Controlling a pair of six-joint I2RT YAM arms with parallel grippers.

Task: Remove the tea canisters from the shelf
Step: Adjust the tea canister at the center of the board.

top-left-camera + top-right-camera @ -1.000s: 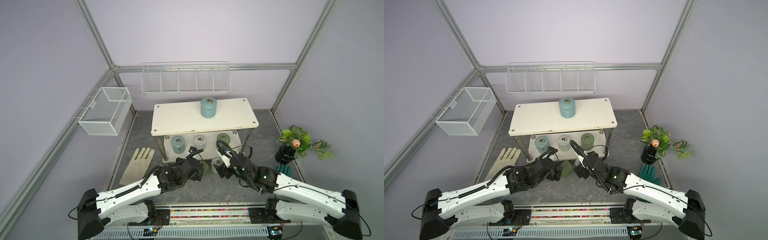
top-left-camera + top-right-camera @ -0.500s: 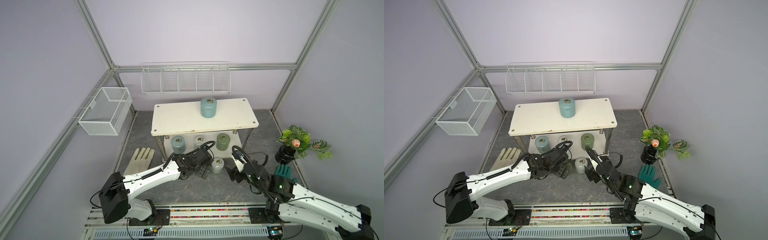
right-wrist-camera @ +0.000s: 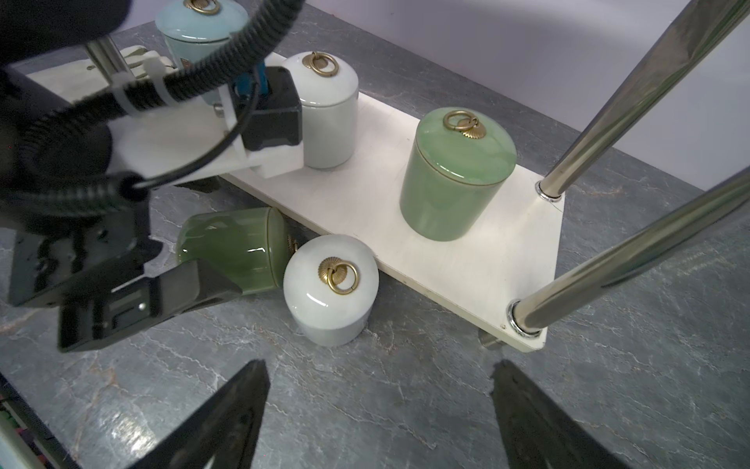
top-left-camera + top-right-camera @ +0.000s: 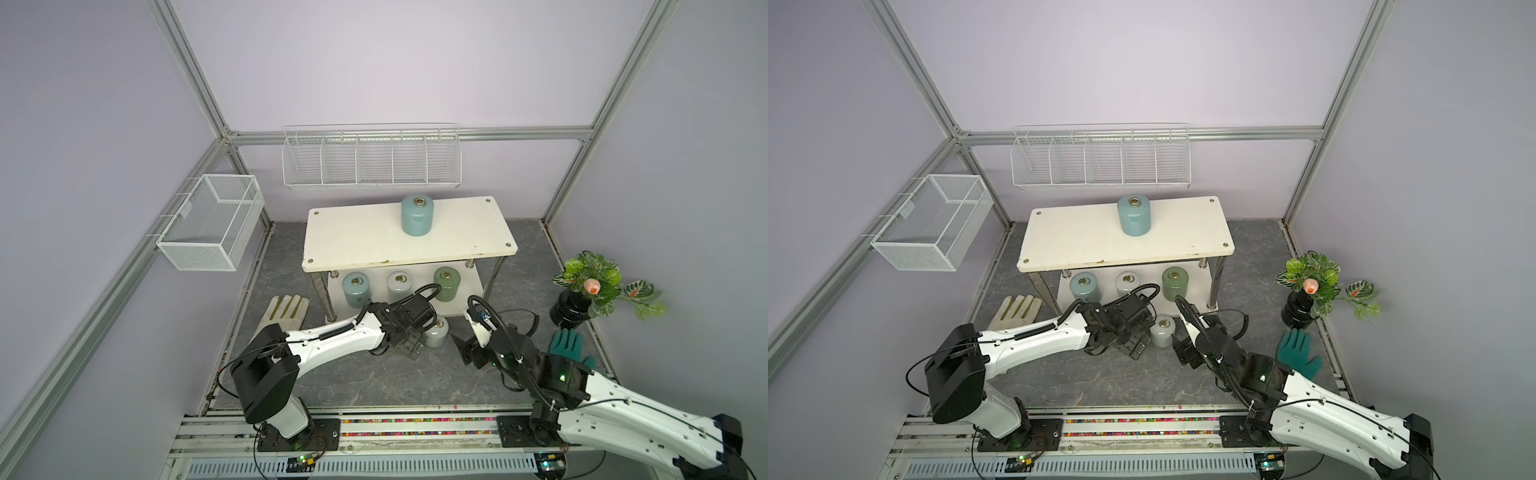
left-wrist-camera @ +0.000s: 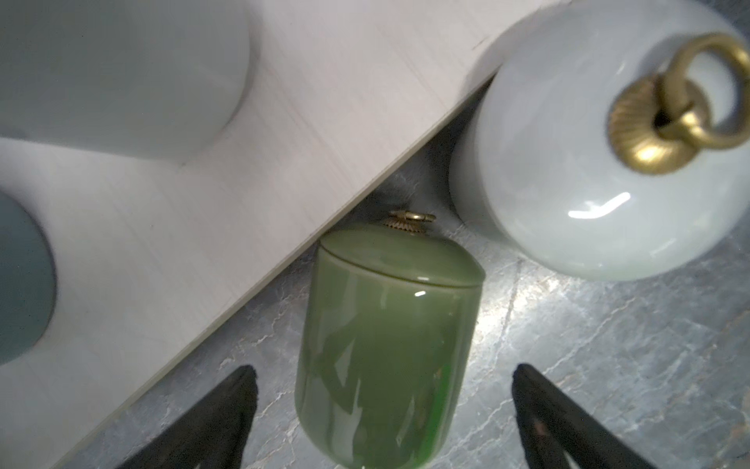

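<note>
The shelf (image 4: pixel 361 245) carries a pale blue tea canister (image 4: pixel 417 215) on its top board. On its lower board stand a pale blue (image 4: pixel 355 289), a white (image 4: pixel 399 286) and an olive green canister (image 3: pixel 456 174). In front of the shelf, on the floor, a white canister (image 3: pixel 330 292) stands upright. Beside it an olive canister (image 5: pixel 385 337) lies on its side. My left gripper (image 5: pixel 385 368) is open and straddles that lying canister, with gaps on both sides. My right gripper (image 3: pixel 379 365) is open and empty, a little in front of the white floor canister.
A white wire rack (image 4: pixel 371 160) hangs on the back wall and a mesh basket (image 4: pixel 212 222) on the left wall. A cream glove (image 4: pixel 284 311) lies left of the shelf. A teal glove (image 4: pixel 567 345) and a potted plant (image 4: pixel 582 299) are at the right.
My right gripper has drawn back from the white floor canister toward the front right. The left arm's elbow has risen while its gripper stayed over the olive canister on the floor.
</note>
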